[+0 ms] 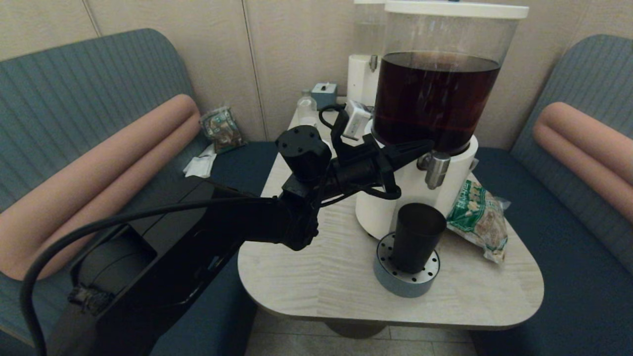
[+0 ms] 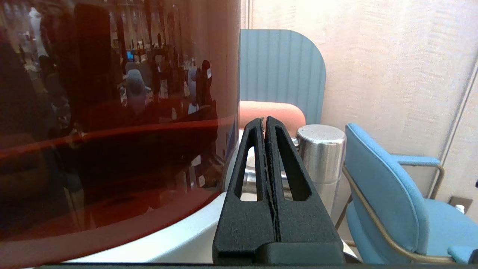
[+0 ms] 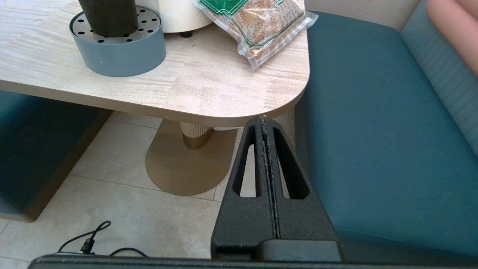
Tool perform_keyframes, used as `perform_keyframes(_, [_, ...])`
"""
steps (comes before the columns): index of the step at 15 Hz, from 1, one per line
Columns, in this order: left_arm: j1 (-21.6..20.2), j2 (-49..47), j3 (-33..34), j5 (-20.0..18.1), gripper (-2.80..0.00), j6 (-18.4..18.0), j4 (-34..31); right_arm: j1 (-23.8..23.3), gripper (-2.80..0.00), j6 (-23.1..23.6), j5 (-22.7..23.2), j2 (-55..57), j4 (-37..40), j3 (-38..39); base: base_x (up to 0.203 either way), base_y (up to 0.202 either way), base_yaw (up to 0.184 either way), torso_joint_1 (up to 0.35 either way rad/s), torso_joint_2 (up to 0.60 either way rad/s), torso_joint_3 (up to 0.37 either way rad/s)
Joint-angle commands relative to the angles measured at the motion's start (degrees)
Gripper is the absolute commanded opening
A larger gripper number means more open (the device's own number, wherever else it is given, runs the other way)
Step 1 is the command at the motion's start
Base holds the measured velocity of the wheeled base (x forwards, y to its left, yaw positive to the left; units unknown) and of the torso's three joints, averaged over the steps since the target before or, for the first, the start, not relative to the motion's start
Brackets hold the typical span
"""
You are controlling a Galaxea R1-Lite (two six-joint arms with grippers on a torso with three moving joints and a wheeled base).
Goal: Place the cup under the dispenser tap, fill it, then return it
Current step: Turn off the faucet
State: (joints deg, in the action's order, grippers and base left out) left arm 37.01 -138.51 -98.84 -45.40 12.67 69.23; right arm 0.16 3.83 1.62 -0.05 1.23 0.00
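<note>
Directly below the short brushed-steel dispenser tap [image 1: 437, 169], the matte black tapered cup [image 1: 417, 236] stands on a round grey perforated drip tray [image 1: 406, 279], the clenched, empty left gripper [image 1: 429, 143] beside that tap, the right gripper [image 3: 264, 118] clenched too.

Left gripper [image 1: 429, 143]: matt black, grainy plastic, jaws pressed together, tips lying just beside the dispenser tap [image 1: 437, 169], which is showing brushed steel with a soft sheen. Tank [image 1: 440, 74] beside the gripper: clear glossy plastic, reflecting the room over dark liquid; base [image 1: 395, 207] smooth white plastic. Below the gripper, the cup [image 1: 417, 236] is looking matt black, standing on a grey drip stand [image 1: 403, 282] with a perforated metal-looking top. Table [image 1: 321, 277]: pale wood-grain, satin. Snack bag [image 1: 478, 217]: glossy clear film. Right gripper [image 3: 264, 119]: same rough black finish, near blue woven seat cloth [image 3: 373, 130].
</note>
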Motion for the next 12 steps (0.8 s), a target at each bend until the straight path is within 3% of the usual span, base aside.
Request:
perform_keyframes(1, [0.0,-0.35,-1.33,-0.31,-2.8,0.43,0.45,0.02,-2.8,0.04,0.05,0.05,0.0,0.09,0.0,0.0,0.0,0.0,0.0,0.0])
perform_keyframes(6, [-0.01,0.85,-1.58,-0.18,-2.8,0.94,0.53,0.02,-2.8,0.04,0.05,0.05,0.0,0.07,0.0,0.0,0.0,0.0,0.0,0.0])
perform_keyframes(12, [-0.18,9.78,2.05,0.3,-2.8,2.55,-0.84,0.02,-2.8,0.04,0.05,0.05,0.0,0.01,0.0,0.0,0.0,0.0,0.0,0.0])
